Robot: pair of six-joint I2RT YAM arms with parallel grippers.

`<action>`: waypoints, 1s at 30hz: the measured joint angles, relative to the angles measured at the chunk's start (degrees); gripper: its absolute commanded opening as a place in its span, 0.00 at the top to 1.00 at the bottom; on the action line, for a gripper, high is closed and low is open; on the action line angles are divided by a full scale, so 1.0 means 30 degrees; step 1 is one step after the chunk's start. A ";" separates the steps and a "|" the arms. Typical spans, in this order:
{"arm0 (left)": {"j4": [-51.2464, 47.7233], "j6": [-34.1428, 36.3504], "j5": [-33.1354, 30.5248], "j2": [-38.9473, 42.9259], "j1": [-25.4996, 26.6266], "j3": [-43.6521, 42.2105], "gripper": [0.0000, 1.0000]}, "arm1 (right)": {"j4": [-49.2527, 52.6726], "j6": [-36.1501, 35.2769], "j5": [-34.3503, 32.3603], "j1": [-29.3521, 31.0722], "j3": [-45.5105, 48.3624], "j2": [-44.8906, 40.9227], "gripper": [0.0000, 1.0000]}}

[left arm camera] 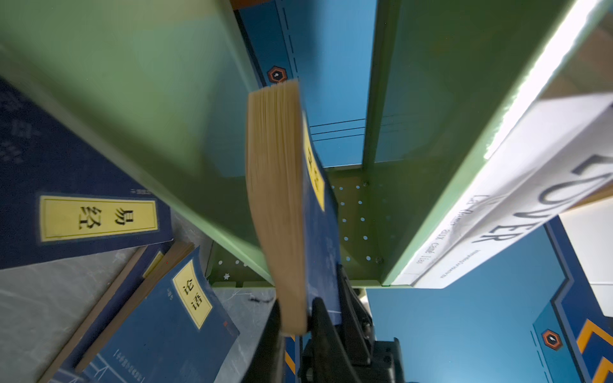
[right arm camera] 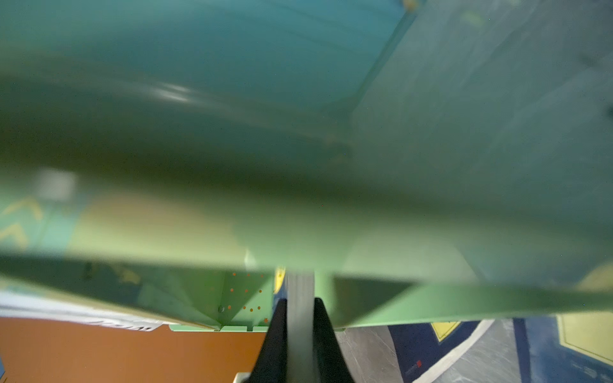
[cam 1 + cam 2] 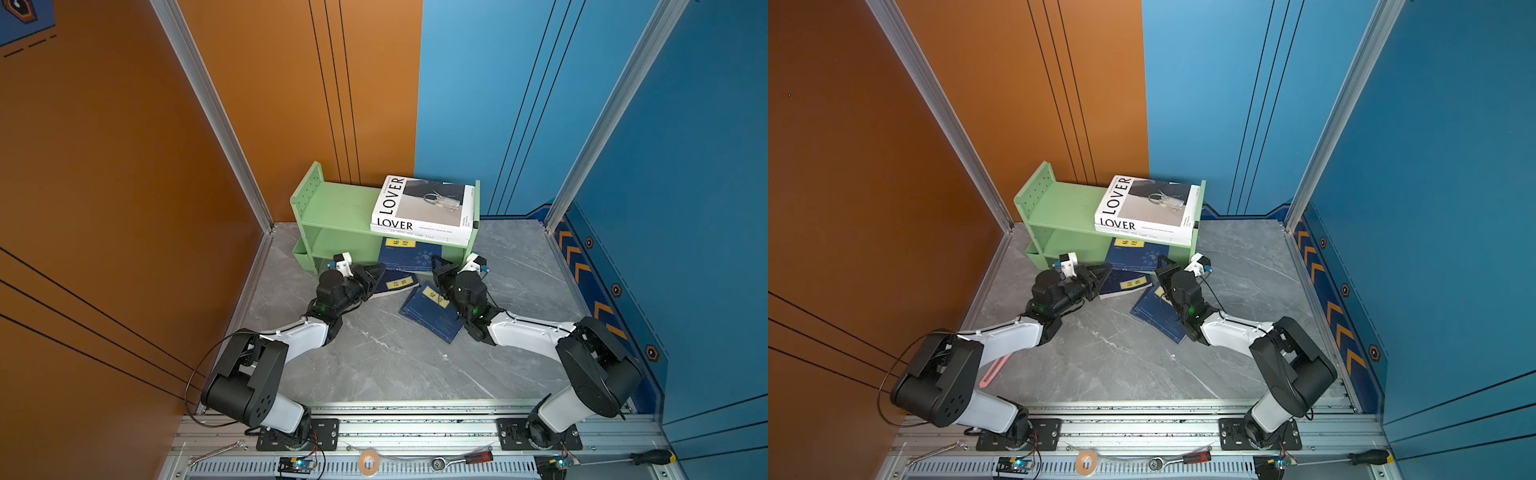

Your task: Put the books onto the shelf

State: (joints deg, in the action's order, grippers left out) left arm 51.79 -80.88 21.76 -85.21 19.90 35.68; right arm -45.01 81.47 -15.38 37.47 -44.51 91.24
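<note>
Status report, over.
Left end effector shut on navy book at lower tier of shelf. Right end effector shut, hold unclear. Another navy book on table.

Grey marble tabletop [image 3: 374,361], green shelf [image 3: 332,208] at rear, navy bk [image 3: 428,322] flat in front, LOVER bk [image 3: 419,203] atop shelf

**Shelf** [image 3: 332,208]: light green, smooth, satin-painted. Faint reflections are carried on its boards. Metal or plastic cannot be told.

**LOVER book** [image 3: 419,203]: white cover of smooth coated paper, low sheen.

**Held navy book** [image 1: 275,199]: page block of cream uncoated paper, edges finely ribbed. The cover is matt.

**Flat navy books** [image 1: 83,159]: matt paper covers, on which smooth yellow labels [image 1: 98,217] are set.

**Tabletop** [image 3: 395,365]: grey, marble-patterned, smooth, slightly glossy.

**Left gripper** [image 1: 297,306]: black, matt, plastic-looking.

**Arm shells** [image 3: 303,336]: white glossy plastic.

**Frame rails** [image 3: 415,432]: bare silvery metal, brushed.
</note>
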 measured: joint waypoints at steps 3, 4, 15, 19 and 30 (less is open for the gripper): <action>0.0386 0.0160 0.0044 -0.0306 0.0007 0.0335 1.00 | 0.0321 0.0211 0.0044 -0.0051 0.0000 0.0036 0.57; 0.0415 0.0248 0.0058 -0.0517 0.0022 0.0415 1.00 | 0.0634 0.0168 0.0117 -0.0073 0.0000 -0.0044 0.51; 0.3060 0.0153 0.0882 -0.4517 0.0022 0.1362 1.00 | 1.0251 -0.2310 0.2630 -0.1049 -0.0211 -0.4685 0.27; 0.3621 0.0131 0.0882 -0.5406 0.0131 0.1581 1.00 | 1.3865 -0.3898 0.2535 -0.1180 -0.0474 -0.7745 0.14; 0.7191 -0.1362 0.0000 -0.8459 0.0998 0.2492 1.00 | 1.9227 -0.7519 0.0444 -0.2368 0.0816 -1.4637 0.00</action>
State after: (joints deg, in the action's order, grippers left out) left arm 73.36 -84.97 21.76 -110.59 22.90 43.16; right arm 12.67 58.92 -14.04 30.37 -42.06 47.33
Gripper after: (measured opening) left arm 0.112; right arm 0.997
